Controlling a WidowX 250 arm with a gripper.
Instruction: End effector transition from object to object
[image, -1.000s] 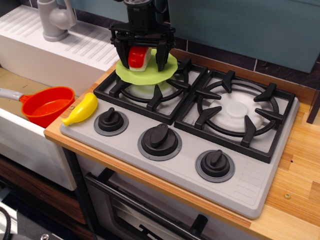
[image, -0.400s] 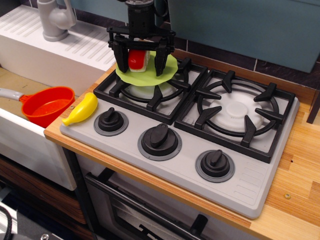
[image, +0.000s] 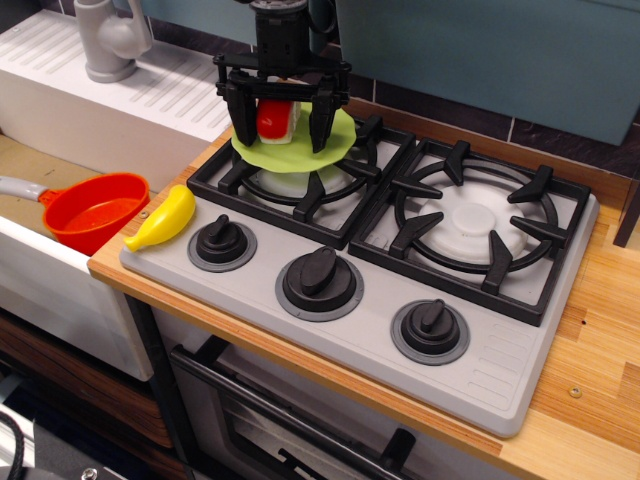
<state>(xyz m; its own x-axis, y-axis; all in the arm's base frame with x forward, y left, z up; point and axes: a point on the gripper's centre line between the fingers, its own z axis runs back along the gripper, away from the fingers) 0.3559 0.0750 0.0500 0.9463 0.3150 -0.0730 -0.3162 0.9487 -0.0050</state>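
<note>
My black gripper hangs over the back left burner, open, with one finger on each side of a red and white toy piece. The piece stands on a light green plate that rests on the left burner grate. The fingers stand apart from the piece and do not squeeze it. A yellow toy banana lies on the stove's front left corner, well below and left of the gripper.
An orange pot sits in the sink to the left of the stove. A grey faucet stands at the back left. The right burner grate is bare. Three black knobs line the stove's front.
The fingers are still open around the red and white piece on the green plate. Since 0.4 s ago the gripper has moved slightly.
</note>
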